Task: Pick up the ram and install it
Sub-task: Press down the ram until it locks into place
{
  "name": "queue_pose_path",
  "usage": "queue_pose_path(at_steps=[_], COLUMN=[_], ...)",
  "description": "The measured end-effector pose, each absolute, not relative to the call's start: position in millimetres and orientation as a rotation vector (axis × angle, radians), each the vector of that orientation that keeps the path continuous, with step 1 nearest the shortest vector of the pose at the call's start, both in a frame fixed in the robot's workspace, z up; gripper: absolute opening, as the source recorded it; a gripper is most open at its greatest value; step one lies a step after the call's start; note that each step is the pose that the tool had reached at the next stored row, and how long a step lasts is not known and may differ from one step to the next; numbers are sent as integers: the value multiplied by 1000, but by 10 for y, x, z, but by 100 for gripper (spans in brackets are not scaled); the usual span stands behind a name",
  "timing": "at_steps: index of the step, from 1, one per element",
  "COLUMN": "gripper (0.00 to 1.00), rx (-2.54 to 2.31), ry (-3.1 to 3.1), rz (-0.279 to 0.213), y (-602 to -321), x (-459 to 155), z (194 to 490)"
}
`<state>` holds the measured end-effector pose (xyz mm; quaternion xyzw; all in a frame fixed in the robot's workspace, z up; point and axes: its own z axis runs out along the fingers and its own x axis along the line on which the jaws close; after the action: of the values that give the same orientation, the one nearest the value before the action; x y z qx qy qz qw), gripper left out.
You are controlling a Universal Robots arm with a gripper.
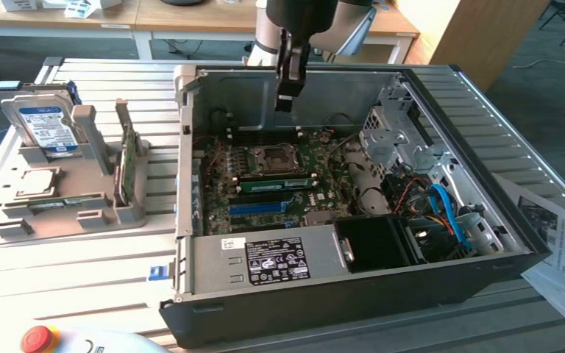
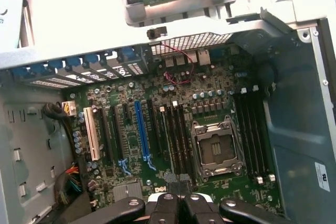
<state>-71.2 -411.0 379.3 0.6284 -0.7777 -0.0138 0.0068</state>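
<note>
Nearest us in the exterior view, the power supply (image 1: 263, 261) fills the front of the open computer case (image 1: 186, 147). Just behind it lies the motherboard. There a long green stick stands in a slot right beside the CPU socket (image 1: 268, 158), and we take it to be the ram (image 1: 277, 184). It looks seated, though we cannot tell whether the latches at its ends have closed.

As we judge it, the seating itself is not under way now. To do it well we would push straight down on the stick's top edge. The force should be even along its length, with no tilt towards the socket, so that both ends drop home together and the open socket is never brushed.

Further back and higher, the gripper (image 1: 285, 103) hangs over the rear of the board, well clear of the ram. Its fingers are pressed together with nothing between them, and the wrist view shows the same.

Off to the exterior view's left, outside the case, a grey rack (image 1: 86, 213) holds a green card (image 1: 126, 169) on edge and a hard drive (image 1: 42, 121).
</note>
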Motion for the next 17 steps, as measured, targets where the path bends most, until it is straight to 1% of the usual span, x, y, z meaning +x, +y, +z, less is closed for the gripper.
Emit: queue_pose_path(at_steps=[17], gripper=[10], rx=[1651], ry=[-2661], rz=[-45], y=[-4110], x=[-711], z=[3792])
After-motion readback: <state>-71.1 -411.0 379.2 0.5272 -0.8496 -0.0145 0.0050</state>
